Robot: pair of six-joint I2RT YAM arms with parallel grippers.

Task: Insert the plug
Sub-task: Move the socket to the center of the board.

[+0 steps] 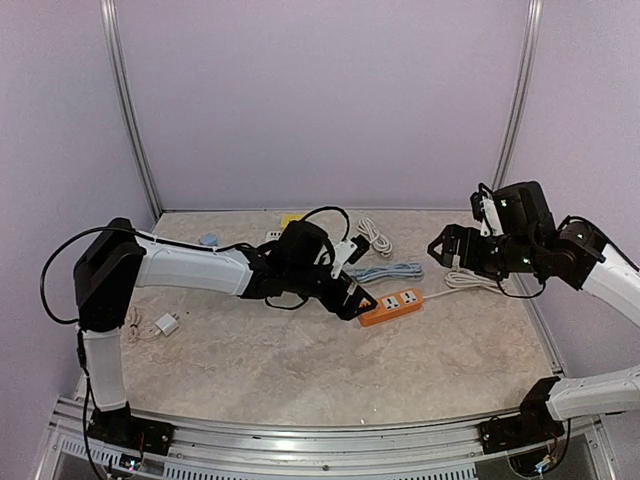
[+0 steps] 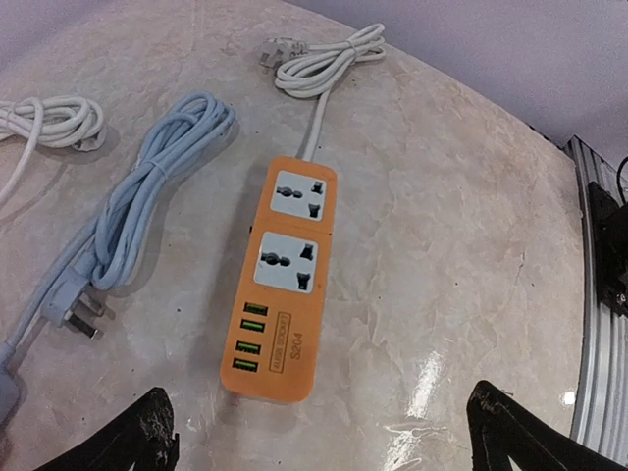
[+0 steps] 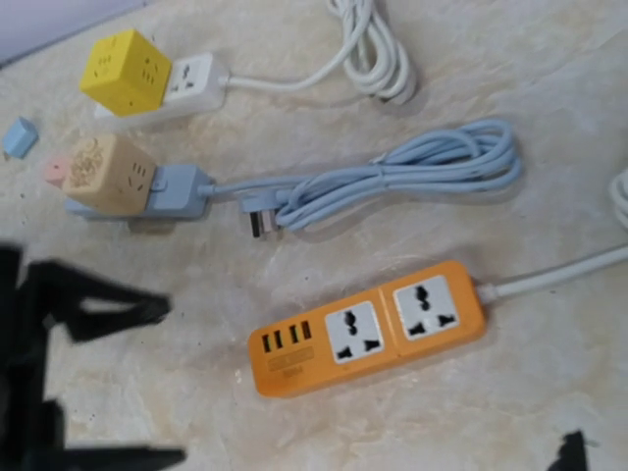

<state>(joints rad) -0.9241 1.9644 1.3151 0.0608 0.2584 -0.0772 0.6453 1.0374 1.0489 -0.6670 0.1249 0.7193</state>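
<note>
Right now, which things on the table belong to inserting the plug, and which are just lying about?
For the job, likely:
orange plastic power strip
pale blue coiled cable with its plug

Lying about:
yellow cube adapter
white power strip
tan cube adapter
small blue block

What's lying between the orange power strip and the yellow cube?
The light-blue cable and its plug lie there, seen from the right wrist camera.

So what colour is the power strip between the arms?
The power strip is orange, with white sockets and green USB ports; clearest in the left wrist view.
</note>
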